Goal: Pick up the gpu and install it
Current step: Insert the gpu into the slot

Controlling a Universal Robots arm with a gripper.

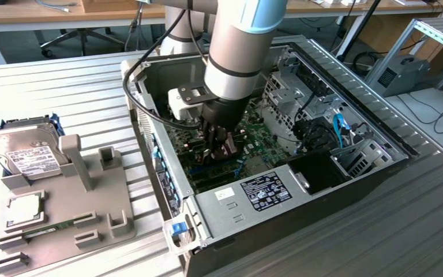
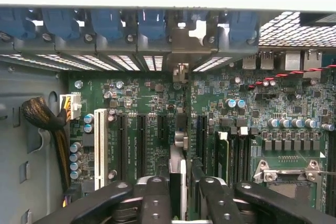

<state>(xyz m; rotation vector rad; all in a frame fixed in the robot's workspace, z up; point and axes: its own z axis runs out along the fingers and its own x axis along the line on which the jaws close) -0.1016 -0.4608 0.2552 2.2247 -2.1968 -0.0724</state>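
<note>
Gpu (image 2: 178, 169): stands on edge inside the computer case (image 1: 394, 141), seen edge-on in the wrist view, seated upright in one of the long black slots of the case's motherboard (image 2: 142, 103); its silver bracket (image 2: 181, 72) reaches up to the rear wall of the case.
Gripper (image 2: 182, 184): lowered into the open case, straddling the top edge of the gpu with one black arm on each side; whether it is clamped on the card or already loosened cannot be told.
Robot arm (image 1: 241, 52): grey and silver, comes straight down into the middle of the case, with a black cable looping beside it.
Slots: a white slot (image 2: 98, 148) lies inside the case, parallel to the gpu, a few slots away.
Processor socket (image 2: 286, 174): inside the case, on the far side of the gpu from the white slot.
Blue clips (image 2: 105, 24): a row along the case's rear wall, above the slot openings.
Grey holder (image 1: 75, 219): outside the case, on the exterior view's left, resting on the ribbed metal table (image 1: 67, 92).
Hard drive (image 1: 29, 156): silver with a white label, outside the case, at the holder's far end.
RAM stick (image 1: 52, 228): thin and green, lying on the holder outside the case.
</note>
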